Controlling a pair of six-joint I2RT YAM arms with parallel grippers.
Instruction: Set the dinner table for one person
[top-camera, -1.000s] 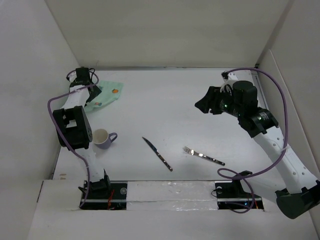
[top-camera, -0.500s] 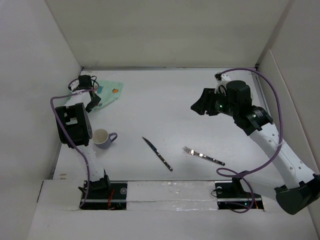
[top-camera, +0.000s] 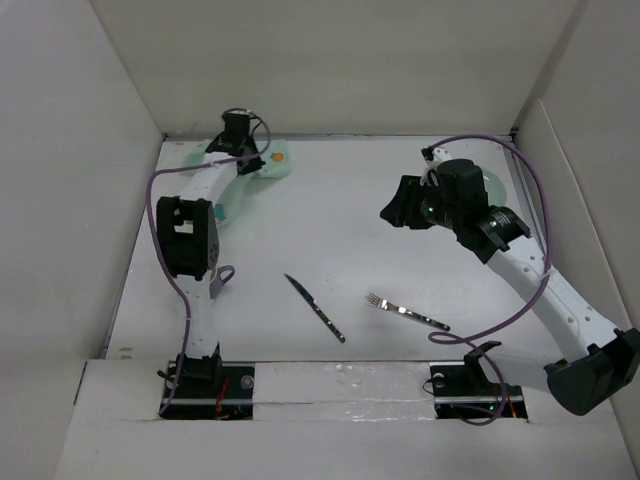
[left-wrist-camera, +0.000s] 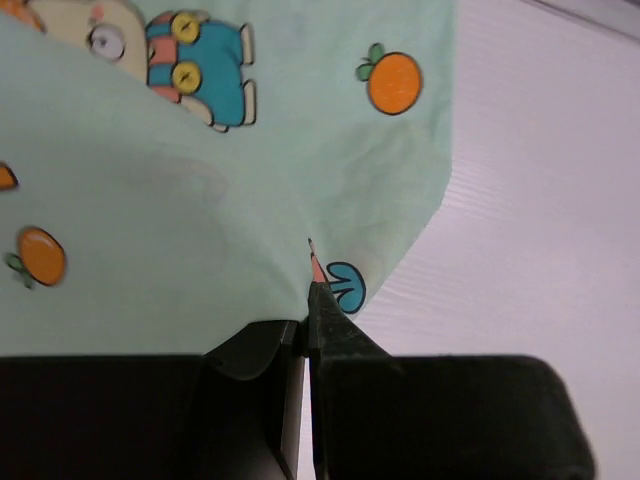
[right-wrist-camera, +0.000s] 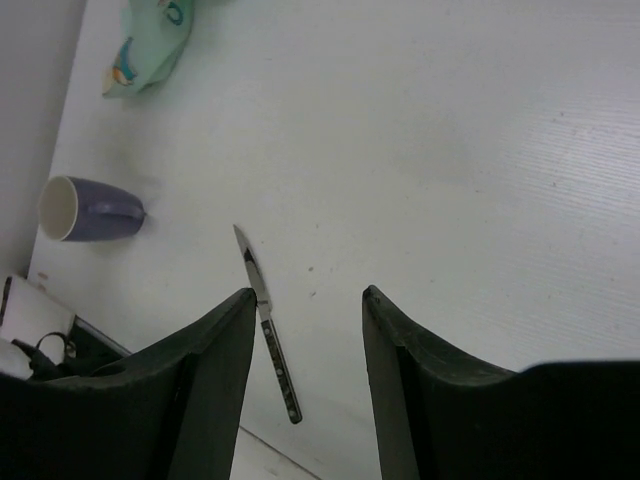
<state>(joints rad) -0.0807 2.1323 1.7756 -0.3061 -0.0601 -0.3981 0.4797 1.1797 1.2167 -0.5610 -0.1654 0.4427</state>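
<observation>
The dinner table (top-camera: 330, 210) is a white top with a knife (top-camera: 315, 308) and a fork (top-camera: 408, 313) lying near its front. My left gripper (top-camera: 252, 152) is at the back left, shut on a fold of the mint-green cartoon cloth (top-camera: 272, 160). In the left wrist view the jaws are pressed together (left-wrist-camera: 308, 300) with the cloth (left-wrist-camera: 200, 180) pinched between them. My right gripper (top-camera: 395, 212) hovers open over the middle right, holding nothing. In its wrist view the open fingers (right-wrist-camera: 305, 292) frame the knife (right-wrist-camera: 268, 325) below.
A purple mug (right-wrist-camera: 85, 210) stands upright at the left front, mostly hidden by the left arm in the top view. White panel walls enclose the table. A pale green rim (top-camera: 493, 183) shows behind the right arm.
The left gripper shut on the cloth and swung from the left wall toward the back, dragging the cloth rightward. The right gripper shifted slightly left and its jaws narrowed a little.
</observation>
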